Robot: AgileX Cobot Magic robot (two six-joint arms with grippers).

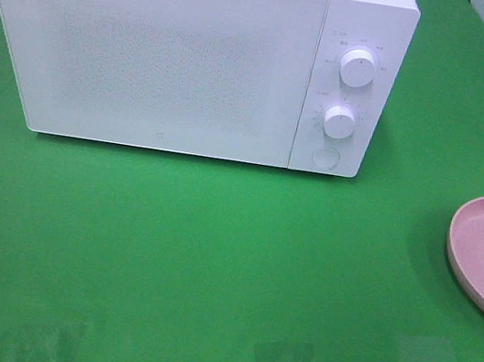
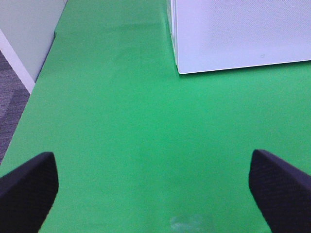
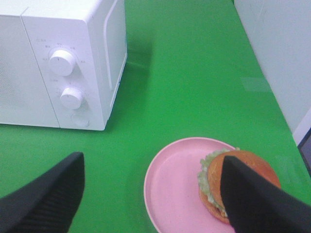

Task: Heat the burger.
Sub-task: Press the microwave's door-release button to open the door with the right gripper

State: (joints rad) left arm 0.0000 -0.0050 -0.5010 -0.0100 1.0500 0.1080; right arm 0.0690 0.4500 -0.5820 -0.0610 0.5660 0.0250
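Burger, with its round golden-brown domed bun, ruffled green lettuce and orange-brown patty, is sitting on the round pink plate. The plate is lying well off the knob side of the white box-shaped microwave, forward of its front face. The burger is resting off-centre, on the plate half facing away from the microwave.

Risks I'm seeing:
- The microwave door is showing closed. If the burger gets lifted first, it's going nowhere.
- The stack is looking soft and loose. Squeezing too hard is likely crushing the bun or shearing the layers apart.
- A finger clipping the plate rim is probably skating the plate across the green table cover.

Right gripper is hovering over the plate, jaws apart and holding nothing; one finger is hiding part of the bun. Left gripper is hanging off the microwave's door-side corner, jaws spread wide, empty.

Burger is looking upright and intact, with lettuce poking out round the edge.
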